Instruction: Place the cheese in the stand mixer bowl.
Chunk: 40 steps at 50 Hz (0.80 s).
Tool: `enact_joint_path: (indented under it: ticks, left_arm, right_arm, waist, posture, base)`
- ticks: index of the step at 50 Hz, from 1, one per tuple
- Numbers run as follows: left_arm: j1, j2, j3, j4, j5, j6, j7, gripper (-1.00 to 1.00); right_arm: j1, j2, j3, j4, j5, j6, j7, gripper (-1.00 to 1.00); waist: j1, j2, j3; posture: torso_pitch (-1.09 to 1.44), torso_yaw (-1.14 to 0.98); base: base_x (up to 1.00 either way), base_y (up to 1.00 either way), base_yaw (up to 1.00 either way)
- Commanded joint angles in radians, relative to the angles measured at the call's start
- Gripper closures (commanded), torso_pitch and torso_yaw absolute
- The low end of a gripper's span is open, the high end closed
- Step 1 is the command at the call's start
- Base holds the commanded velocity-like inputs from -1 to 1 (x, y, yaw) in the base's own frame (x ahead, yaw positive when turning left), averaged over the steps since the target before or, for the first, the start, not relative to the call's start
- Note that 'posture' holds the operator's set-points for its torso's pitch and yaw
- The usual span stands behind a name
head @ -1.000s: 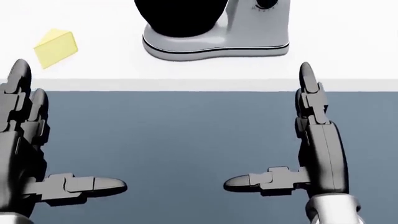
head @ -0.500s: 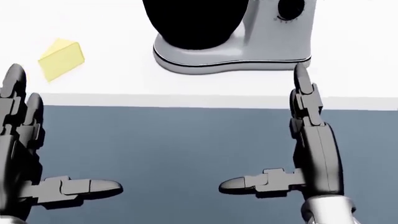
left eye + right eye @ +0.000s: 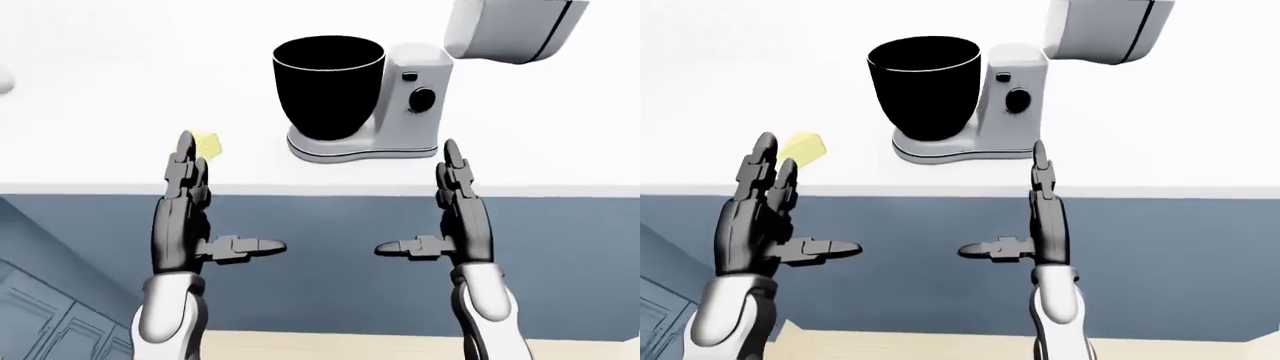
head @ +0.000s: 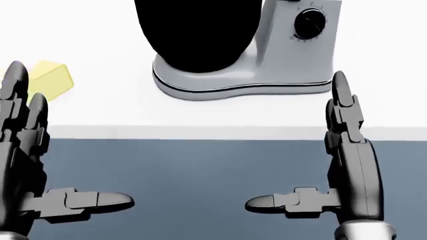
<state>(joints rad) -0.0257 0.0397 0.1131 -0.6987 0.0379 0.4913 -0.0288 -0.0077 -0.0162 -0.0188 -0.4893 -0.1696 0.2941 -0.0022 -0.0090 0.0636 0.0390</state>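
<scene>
A yellow wedge of cheese (image 3: 803, 147) lies on the white counter (image 3: 1160, 157), left of the stand mixer (image 3: 1005, 105). The mixer's black bowl (image 3: 923, 86) stands upright and open at the top, and its head is tilted up. My left hand (image 3: 765, 217) is open with fingers straight and thumb out; it sits below the counter edge, and its fingertips (image 4: 14, 82) overlap the cheese (image 4: 48, 79) in the head view. My right hand (image 3: 1025, 217) is open too, held below the mixer's base, holding nothing.
A blue cabinet face (image 3: 330, 255) runs under the counter edge. A strip of wooden floor (image 3: 330, 346) shows at the bottom. The raised mixer head (image 3: 510, 30) hangs above the counter at the top right.
The camera has moved nearer: the mixer and counter edge sit lower and larger in the head view. The cheese now appears partly behind my left fingertips. Both hands stay open.
</scene>
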Motion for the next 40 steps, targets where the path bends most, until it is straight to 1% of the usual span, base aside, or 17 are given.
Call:
enact_joint_path:
  ticks: [1, 4, 10, 12, 14, 15, 18, 23, 25, 27, 28, 29, 32, 36, 38, 39, 40]
  left_arm:
    - [-0.011, 0.006, 0.009, -0.028, 0.002, -0.02, 0.004, -1.0]
    - [-0.009, 0.005, 0.011, -0.027, 0.002, -0.023, 0.003, -1.0]
    - [-0.009, 0.006, 0.011, -0.026, 0.001, -0.025, 0.002, -1.0]
    - [-0.011, 0.006, 0.011, -0.027, 0.001, -0.022, 0.001, -1.0]
    - [-0.011, 0.006, 0.011, -0.026, 0.001, -0.023, 0.001, -1.0]
    - [-0.012, 0.006, 0.011, -0.025, 0.002, -0.023, 0.001, -1.0]
    - [-0.011, 0.006, 0.011, -0.028, 0.002, -0.021, 0.001, -1.0]
    - [-0.013, 0.006, 0.009, -0.034, 0.003, -0.014, 0.001, -1.0]
    - [-0.015, 0.007, 0.008, -0.039, 0.004, -0.009, 0.0, -1.0]
    - [-0.017, 0.007, 0.008, -0.041, 0.005, -0.005, 0.0, -1.0]
    - [-0.017, 0.007, 0.008, -0.044, 0.005, -0.003, 0.0, -1.0]
    - [-0.018, 0.007, 0.008, -0.044, 0.005, -0.002, 0.0, -1.0]
    - [-0.018, 0.007, 0.007, -0.046, 0.005, 0.0, 0.0, -1.0]
    - [-0.016, 0.007, 0.008, -0.047, 0.005, -0.002, -0.001, -1.0]
    - [-0.015, 0.006, 0.007, -0.048, 0.006, -0.002, -0.001, -1.0]
    - [-0.015, 0.006, 0.008, -0.049, 0.006, -0.001, -0.001, -1.0]
    - [-0.014, 0.006, 0.008, -0.049, 0.006, -0.003, -0.001, -1.0]
  right_arm:
    - [-0.012, 0.003, 0.008, -0.031, 0.002, -0.03, -0.001, -1.0]
    - [-0.007, 0.004, 0.009, -0.035, 0.001, -0.032, -0.002, -1.0]
    - [-0.007, 0.004, 0.01, -0.035, 0.001, -0.035, -0.002, -1.0]
    - [-0.006, 0.004, 0.01, -0.038, 0.001, -0.033, -0.003, -1.0]
    - [-0.006, 0.004, 0.011, -0.039, 0.001, -0.032, -0.003, -1.0]
    - [-0.006, 0.004, 0.012, -0.041, 0.0, -0.031, -0.002, -1.0]
    - [-0.004, 0.004, 0.011, -0.041, 0.001, -0.034, -0.003, -1.0]
    - [0.001, 0.005, 0.013, -0.049, 0.0, -0.032, -0.003, -1.0]
    - [0.006, 0.006, 0.013, -0.051, 0.001, -0.038, -0.004, -1.0]
    - [0.007, 0.006, 0.011, -0.051, 0.004, -0.04, -0.004, -1.0]
    - [0.006, 0.006, 0.011, -0.052, 0.004, -0.038, -0.004, -1.0]
    - [0.006, 0.005, 0.011, -0.053, 0.004, -0.037, -0.004, -1.0]
    - [0.006, 0.006, 0.01, -0.049, 0.006, -0.04, -0.004, -1.0]
    - [0.003, 0.005, 0.012, -0.044, 0.005, -0.038, -0.005, -1.0]
    - [0.01, 0.007, 0.009, -0.044, 0.01, -0.051, -0.008, -1.0]
    - [0.012, 0.007, 0.008, -0.041, 0.011, -0.056, -0.009, -1.0]
    - [0.013, 0.007, 0.007, -0.04, 0.012, -0.057, -0.01, -1.0]
  waist:
    - [0.002, 0.025, -0.022]
    - [0.011, 0.008, -0.01]
    - [0.019, -0.044, -0.012]
    - [0.022, -0.074, -0.013]
    - [0.022, -0.132, -0.029]
    - [0.016, -0.111, -0.024]
    - [0.008, -0.106, -0.015]
    - [0.008, -0.058, -0.002]
    - [0.004, -0.023, -0.005]
    - [0.005, 0.045, -0.029]
    - [0.017, -0.008, -0.018]
    - [0.012, 0.012, -0.016]
    - [0.018, -0.008, -0.026]
    - [0.021, -0.053, -0.016]
    - [0.027, -0.095, -0.006]
    - [0.032, -0.114, -0.023]
    - [0.04, -0.109, -0.025]
  posture:
    - [0.0, 0.0]
    - [0.0, 0.0]
    - [0.0, 0.0]
    - [0.0, 0.0]
    - [0.0, 0.0]
    - [0.0, 0.0]
    - [0.0, 0.0]
    - [0.0, 0.0]
    - [0.0, 0.0]
    - [0.0, 0.0]
    - [0.0, 0.0]
    - [0.0, 0.0]
    - [0.0, 0.0]
    - [0.0, 0.0]
    - [0.0, 0.0]
    - [0.0, 0.0]
    - [0.0, 0.0]
  base:
    - [0.12, 0.0, 0.0]
    - [0.12, 0.0, 0.0]
    - [0.12, 0.0, 0.0]
    - [0.12, 0.0, 0.0]
    - [0.12, 0.0, 0.0]
    - [0.12, 0.0, 0.0]
    - [0.12, 0.0, 0.0]
    - [0.13, 0.0, 0.0]
    - [0.13, 0.0, 0.0]
    - [0.11, 0.0, 0.0]
    - [0.1, 0.0, 0.0]
    - [0.09, 0.0, 0.0]
    - [0.09, 0.0, 0.0]
    - [0.08, 0.0, 0.0]
    - [0.04, 0.0, 0.0]
    - [0.0, 0.0, 0.0]
    - [0.0, 0.0, 0.0]
